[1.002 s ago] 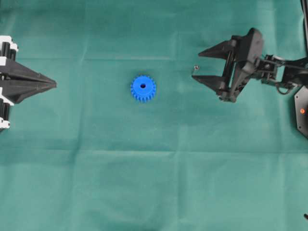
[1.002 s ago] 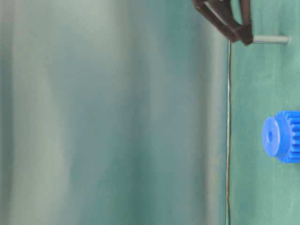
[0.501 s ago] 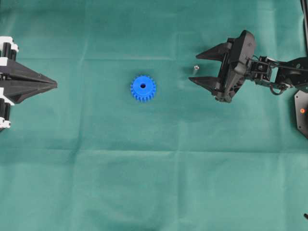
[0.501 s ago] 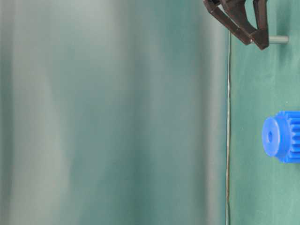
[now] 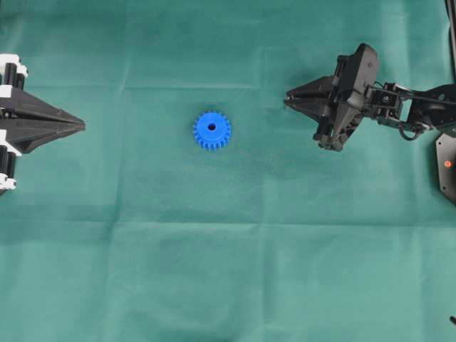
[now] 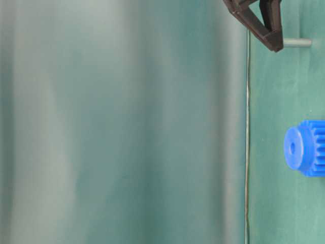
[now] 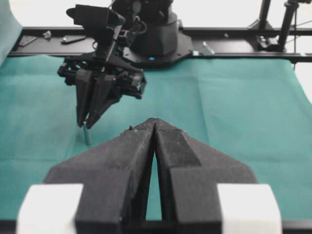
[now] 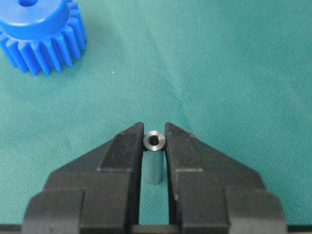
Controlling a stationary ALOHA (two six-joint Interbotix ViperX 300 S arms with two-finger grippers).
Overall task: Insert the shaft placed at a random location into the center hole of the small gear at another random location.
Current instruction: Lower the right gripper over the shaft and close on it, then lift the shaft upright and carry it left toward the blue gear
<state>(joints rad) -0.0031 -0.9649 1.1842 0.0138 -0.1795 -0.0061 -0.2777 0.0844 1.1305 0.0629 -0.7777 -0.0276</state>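
Note:
The shaft (image 8: 154, 146), a short silvery pin, stands upright on the green cloth. My right gripper (image 8: 154, 127) is shut on it, one finger pressing each side near its top. In the overhead view the fingertips of the right gripper (image 5: 288, 100) hide the pin; its lower part shows in the table-level view (image 6: 297, 42). The small gear (image 5: 211, 130), bright blue, lies flat to the left of that gripper with its center hole (image 5: 211, 127) facing up. My left gripper (image 5: 81, 125) is shut and holds nothing at the far left edge.
A green cloth (image 5: 228, 271) covers the whole table, with faint fold lines. A black plate with an orange dot (image 5: 447, 165) sits at the right edge by the right arm's base.
The right gripper's fingers, wide apart a second ago with the shaft between them, have closed onto the shaft. The gear and the left gripper have not moved.

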